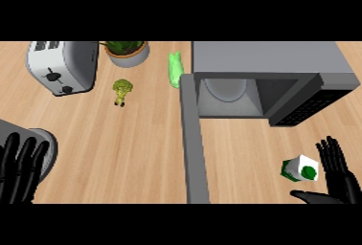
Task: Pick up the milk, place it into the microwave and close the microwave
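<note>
Milk, a small white carton with green markings (pixel 299 169), stands on the light wooden counter (pixel 127 143) just beside the spread fingers of the black right hand (pixel 338 178). Behind it gapes the grey microwave (pixel 268 81), door (pixel 194 143) swung wide. A silver toaster (pixel 62 67), potted plant (pixel 127 51) and broccoli floret (pixel 122 90) sit left. The black left hand (pixel 21 168) rests with fingers apart.

— What's by the right hand (pixel 338 173)?
— The milk carton (pixel 299 169), tilted on the wooden counter (pixel 134 148), just beside the straight fingers and the thumb.
— And the microwave (pixel 272 81)?
— Its door (pixel 194 143) is swung wide open, the turntable (pixel 226 88) showing inside.
— The other side?
— The left hand (pixel 20 168) rests open at the lower left. A toaster (pixel 62 67), potted plant (pixel 127 51) and broccoli (pixel 122 89) sit further back.
</note>
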